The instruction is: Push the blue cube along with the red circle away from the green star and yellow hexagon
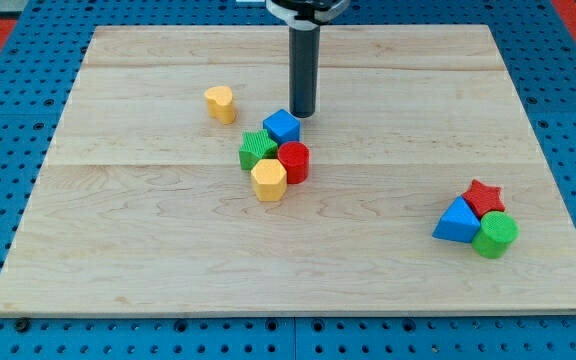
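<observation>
My tip (pixel 301 114) stands just above and right of the blue cube (pixel 282 126), about touching it; the rod carries no pincer. The blue cube, red circle (pixel 294 161), green star (pixel 257 151) and yellow hexagon (pixel 268 180) form one tight cluster near mid-board (pixel 148 260). A yellow block (pixel 220 103) lies upper left, while a blue triangle (pixel 455 221), red star (pixel 484 197) and green cylinder (pixel 495 235) group at lower right.

Arm: cut off by the frame's top edge; only the dark rod and a sliver of its collar showed at upper centre.
My tip (pixel 302 113): just above and right of the blue cube (pixel 282 126); contact could not be judged.
Green star (pixel 257 150): partly covered by the yellow hexagon (pixel 268 180) and red circle (pixel 294 161).
Green cylinder (pixel 494 235), lower right: hid part of the blue triangle (pixel 456 221) and red star (pixel 483 197).
Blue pegboard (pixel 8 120): cut off on all sides.
</observation>
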`<state>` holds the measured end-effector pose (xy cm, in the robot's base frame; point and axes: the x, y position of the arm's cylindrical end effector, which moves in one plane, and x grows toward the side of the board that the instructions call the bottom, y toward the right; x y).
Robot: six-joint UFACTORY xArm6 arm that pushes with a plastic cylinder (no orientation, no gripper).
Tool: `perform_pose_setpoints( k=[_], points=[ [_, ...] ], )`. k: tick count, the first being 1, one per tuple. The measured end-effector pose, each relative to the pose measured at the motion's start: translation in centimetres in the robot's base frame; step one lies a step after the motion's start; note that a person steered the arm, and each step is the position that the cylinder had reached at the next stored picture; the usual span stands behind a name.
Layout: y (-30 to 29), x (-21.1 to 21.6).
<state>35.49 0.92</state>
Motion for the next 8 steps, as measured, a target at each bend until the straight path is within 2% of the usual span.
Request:
perform_pose_setpoints(
  k=[3,5,8],
  points=[
    [-3.3,-1.2],
    [-3.8,1.4],
    [-3.8,1.8]
  ],
)
